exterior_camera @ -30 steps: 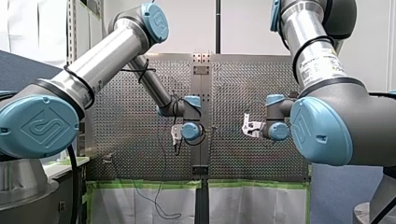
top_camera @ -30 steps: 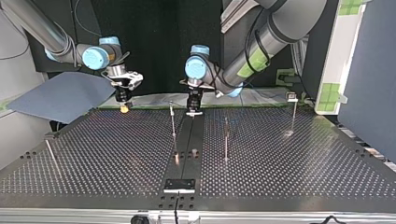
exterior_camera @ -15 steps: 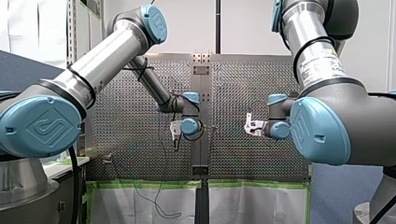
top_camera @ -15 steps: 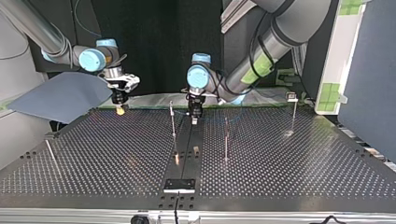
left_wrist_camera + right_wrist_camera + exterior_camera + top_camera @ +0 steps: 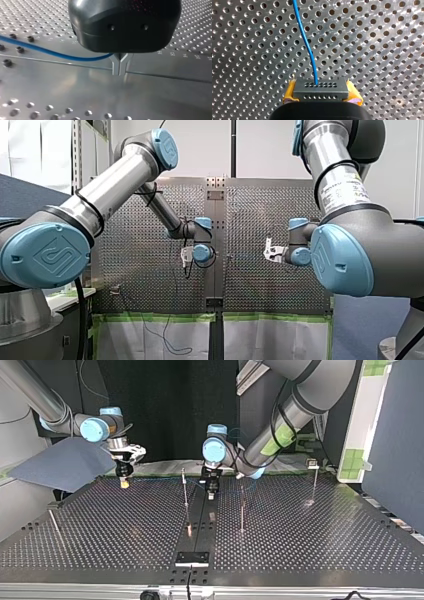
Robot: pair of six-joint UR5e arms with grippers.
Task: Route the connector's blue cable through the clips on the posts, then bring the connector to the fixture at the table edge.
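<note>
The cable [image 5: 308,45] is running bright blue; connector [image 5: 321,90] is showing dark grey, pinholes in two rows; right claw [image 5: 321,96] is wearing yellow pads [image 5: 290,90]; left claw [image 5: 120,67] is looking black; tabletop [image 5: 374,50] is gleaming silver, evenly perforated.

Silver-grey arms [image 5: 115,180] with pale-blue joint caps [image 5: 45,255]; black left gripper [image 5: 120,68], yellow pads [image 5: 290,90] on right gripper [image 5: 321,92].

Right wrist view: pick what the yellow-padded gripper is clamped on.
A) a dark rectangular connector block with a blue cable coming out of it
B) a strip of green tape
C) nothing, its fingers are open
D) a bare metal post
A: the yellow pads of my right gripper press both ends of the dark rectangular connector block, and the thin blue cable leaves one of its holes.
</note>
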